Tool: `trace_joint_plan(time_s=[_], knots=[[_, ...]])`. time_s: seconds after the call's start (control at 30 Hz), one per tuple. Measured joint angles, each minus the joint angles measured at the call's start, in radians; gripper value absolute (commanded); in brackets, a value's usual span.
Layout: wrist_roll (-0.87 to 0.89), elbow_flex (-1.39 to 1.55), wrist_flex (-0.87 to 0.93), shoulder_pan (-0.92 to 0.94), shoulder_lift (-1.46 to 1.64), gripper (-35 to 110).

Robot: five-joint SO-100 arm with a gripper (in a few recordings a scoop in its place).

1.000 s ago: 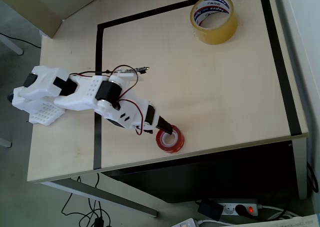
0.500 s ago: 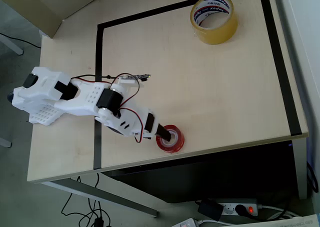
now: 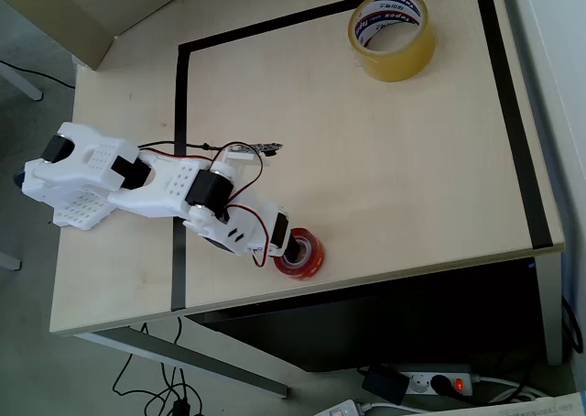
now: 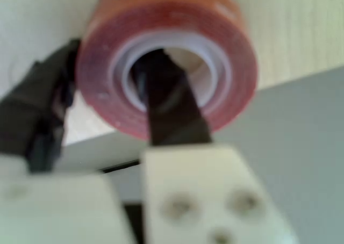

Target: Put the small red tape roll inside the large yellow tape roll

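Observation:
The small red tape roll (image 3: 309, 259) is near the table's front edge in the overhead view. My gripper (image 3: 291, 249) is shut on its wall. In the wrist view one black finger (image 4: 166, 99) reaches inside the whitish core of the red roll (image 4: 231, 77) and the other finger (image 4: 43, 104) presses on the outside at the left. The large yellow tape roll (image 3: 403, 63) lies flat at the far right corner of the table, well away from the gripper.
Black tape lines (image 3: 180, 114) frame a rectangle on the light wooden table (image 3: 366, 159). The table's front edge (image 3: 385, 276) runs just below the red roll, with a dark drop and a power strip (image 3: 430, 381) on the floor beyond it.
The gripper has closed on the red roll's wall. The roll has shifted slightly left, and the arm has stretched lower.

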Motion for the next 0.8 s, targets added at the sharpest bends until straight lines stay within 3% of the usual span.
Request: trace_joint_plan(time_s=[0.23,0.43,0.8], knots=[[-0.003,0.015,0.0,-0.038,0.049,0],[-0.049,-0.144,-0.018,-0.17,0.14,0],[-0.064,-0.187,-0.348,-0.506,0.433,0]])
